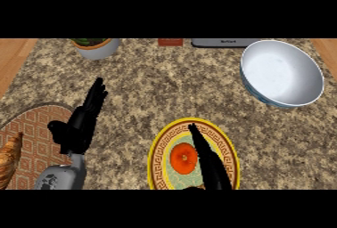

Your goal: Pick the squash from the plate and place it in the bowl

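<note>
an orange squash (183,157) sits at the centre of a yellow-rimmed patterned plate (160,151) near the front edge of a speckled granite counter (164,89), as the robot's right hand (207,158) reaches over the plate with its fingers held straight and together, their tips past the squash on its right side and holding nothing. the white bowl (281,73), blue on its outside, stands well apart at the counter's far right, tilted toward the viewer. the left hand (82,120) rests open at the left, fingers straight and pointing away, beside a round woven mat (36,133) that carries a croissant (8,160). along the back edge stand a white pot with a plant (97,46), a small red object (170,42) and a dark device (223,42).
</note>
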Motion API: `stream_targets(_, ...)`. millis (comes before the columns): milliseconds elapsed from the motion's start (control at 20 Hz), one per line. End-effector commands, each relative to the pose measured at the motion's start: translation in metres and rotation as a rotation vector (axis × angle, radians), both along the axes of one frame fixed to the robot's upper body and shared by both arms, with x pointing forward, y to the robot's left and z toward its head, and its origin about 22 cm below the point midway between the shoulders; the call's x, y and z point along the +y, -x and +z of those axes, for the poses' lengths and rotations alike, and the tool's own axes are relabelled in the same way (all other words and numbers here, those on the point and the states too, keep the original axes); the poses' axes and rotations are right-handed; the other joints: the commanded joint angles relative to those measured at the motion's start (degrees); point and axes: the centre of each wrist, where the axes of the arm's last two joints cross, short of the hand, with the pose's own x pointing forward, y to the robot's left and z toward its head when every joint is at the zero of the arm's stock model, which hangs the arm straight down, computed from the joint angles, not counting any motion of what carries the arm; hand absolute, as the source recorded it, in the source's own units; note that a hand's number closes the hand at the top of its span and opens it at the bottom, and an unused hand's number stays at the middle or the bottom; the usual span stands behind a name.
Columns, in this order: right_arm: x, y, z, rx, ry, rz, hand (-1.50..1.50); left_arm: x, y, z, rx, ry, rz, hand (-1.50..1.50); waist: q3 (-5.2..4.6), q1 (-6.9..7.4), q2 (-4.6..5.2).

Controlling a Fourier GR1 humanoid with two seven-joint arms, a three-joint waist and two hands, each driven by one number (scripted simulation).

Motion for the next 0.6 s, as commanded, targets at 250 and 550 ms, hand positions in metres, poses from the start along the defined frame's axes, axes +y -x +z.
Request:
stream_targets(250,-0.006,-0.016,-0.041,0.043,0.056,0.039,-1.5,0.0,0.003,-0.016,-0.018,-0.002,-0.001,0.0,0.01,0.06,0.05)
stream_targets(550,0.003,-0.008,-0.054,-0.037,0.203,0.24,1.5,0.003,-0.009,0.002,0.014,0.015,-0.017,0.0,0.02,0.17,0.06)
